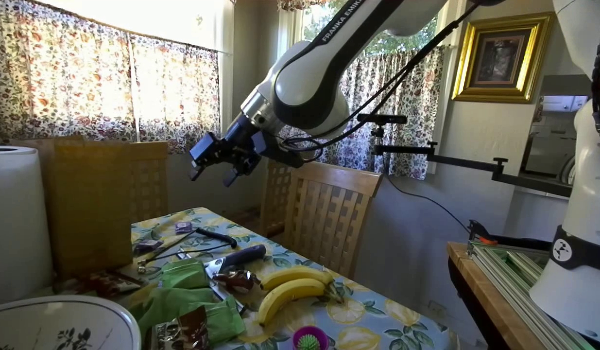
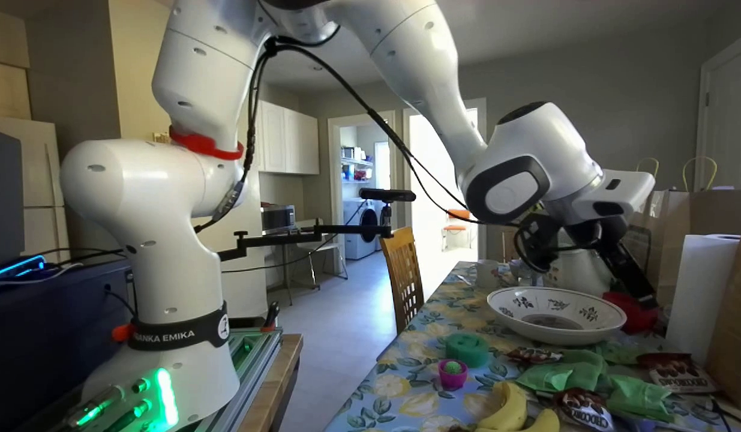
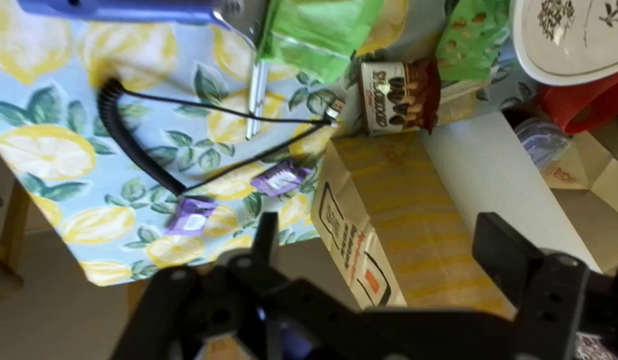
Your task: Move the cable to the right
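Observation:
The cable (image 1: 216, 236) is black, with a thick coiled middle and two thin straight ends. It lies on the lemon-print tablecloth near a table corner. In the wrist view the cable (image 3: 124, 142) is at the left, its thin ends meeting at a metal connector (image 3: 334, 111). My gripper (image 1: 212, 175) is open and empty, high above the table and well apart from the cable. In the wrist view the gripper's fingers (image 3: 379, 227) are wide apart, with a paper bag below and between them. In an exterior view the gripper (image 2: 645, 299) is seen from the side; the cable is mostly out of frame there.
A brown paper bag (image 1: 91, 204) and a paper towel roll (image 1: 15, 223) stand beside the cable's area. A blue-handled metal tool (image 1: 244, 256), purple packets (image 3: 191, 217), green bags (image 1: 193, 304), bananas (image 1: 290, 294) and a bowl (image 2: 556, 339) are nearby. A chair (image 1: 329, 214) stands at the edge.

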Tool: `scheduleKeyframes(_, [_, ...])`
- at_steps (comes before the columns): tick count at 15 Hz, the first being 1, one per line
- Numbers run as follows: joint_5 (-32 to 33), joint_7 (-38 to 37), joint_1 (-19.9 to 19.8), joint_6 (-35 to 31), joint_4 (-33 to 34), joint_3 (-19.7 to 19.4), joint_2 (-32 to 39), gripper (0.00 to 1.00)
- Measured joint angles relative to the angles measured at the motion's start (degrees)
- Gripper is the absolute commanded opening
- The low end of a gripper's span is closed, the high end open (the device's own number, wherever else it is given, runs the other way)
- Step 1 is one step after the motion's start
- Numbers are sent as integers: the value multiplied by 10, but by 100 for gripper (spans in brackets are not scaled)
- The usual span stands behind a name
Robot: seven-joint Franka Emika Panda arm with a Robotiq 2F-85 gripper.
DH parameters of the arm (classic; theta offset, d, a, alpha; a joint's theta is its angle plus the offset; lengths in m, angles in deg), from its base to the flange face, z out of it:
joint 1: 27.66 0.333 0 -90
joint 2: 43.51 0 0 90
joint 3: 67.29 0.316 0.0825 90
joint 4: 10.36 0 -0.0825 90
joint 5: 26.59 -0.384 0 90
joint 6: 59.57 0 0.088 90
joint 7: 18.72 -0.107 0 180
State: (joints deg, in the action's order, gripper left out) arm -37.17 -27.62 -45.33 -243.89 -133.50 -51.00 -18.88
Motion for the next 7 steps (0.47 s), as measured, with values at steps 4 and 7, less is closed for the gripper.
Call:
scheduleKeyframes(4, [-15, -13, 26, 47, -75, -24, -82, 100])
scheduleKeyframes(7, [-15, -14, 26, 50, -84, -26, -89, 100])
